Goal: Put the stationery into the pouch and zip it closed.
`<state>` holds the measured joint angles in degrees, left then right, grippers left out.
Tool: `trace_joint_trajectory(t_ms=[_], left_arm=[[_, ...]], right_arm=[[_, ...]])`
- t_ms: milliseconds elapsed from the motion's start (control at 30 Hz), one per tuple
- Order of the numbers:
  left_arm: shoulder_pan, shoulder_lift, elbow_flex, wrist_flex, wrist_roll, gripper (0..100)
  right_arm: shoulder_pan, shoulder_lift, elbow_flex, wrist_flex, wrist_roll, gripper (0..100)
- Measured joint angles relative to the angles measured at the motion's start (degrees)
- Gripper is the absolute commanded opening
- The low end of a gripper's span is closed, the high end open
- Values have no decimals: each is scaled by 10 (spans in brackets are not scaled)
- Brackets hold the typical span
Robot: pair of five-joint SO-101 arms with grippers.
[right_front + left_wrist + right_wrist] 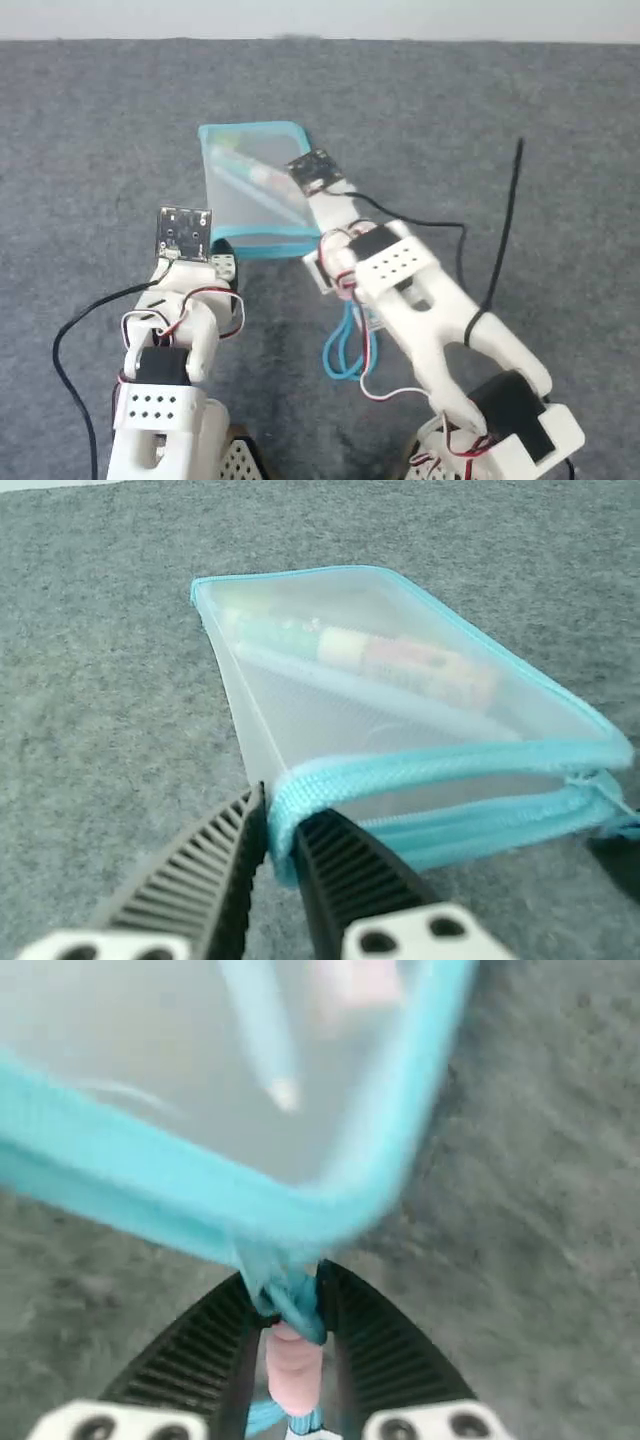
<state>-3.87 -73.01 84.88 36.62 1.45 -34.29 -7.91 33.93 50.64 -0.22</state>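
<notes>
One grey carpet-like mat (520, 100) bears the pouch (238, 212); pale wall (320, 18), perhaps, behind.

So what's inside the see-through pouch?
Through the pouch wall you can see a pale blue pen and a green-and-pink stick lying side by side. The frosted wall blurs them, so anything beneath them is hidden.
</notes>
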Motion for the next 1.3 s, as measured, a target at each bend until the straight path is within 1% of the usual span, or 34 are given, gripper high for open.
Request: trace_joint_trajectory(t_ms=[167,300,433,533,767,833,967,1033,1167,1300], left_arm=[[0,0,0,0,0,12],[-2,0,0,0,0,12],[-2,-1,-1,0,0,12],[-2,-1,-1,0,0,12],[-3,-1,-1,0,0,12],[-3,-1,-1,0,0,12],[-3,-1,-1,0,0,12],[1,-1,-1,0,0,12],[3,0,0,0,0,12],[3,0,0,0,0,12]], right_arm=[[-13,-62,-30,72,49,8],[-75,-124,-41,105,106,8],[-132,-149,-42,111,135,8],[-156,-149,-42,106,160,8],[-160,-149,-42,82,199,11],[-160,-149,-42,82,199,55],[-162,-150,-42,103,190,232],[-164,-161,-43,135,189,281],[-180,-206,-43,195,186,273],[-192,-278,-43,231,186,248]])
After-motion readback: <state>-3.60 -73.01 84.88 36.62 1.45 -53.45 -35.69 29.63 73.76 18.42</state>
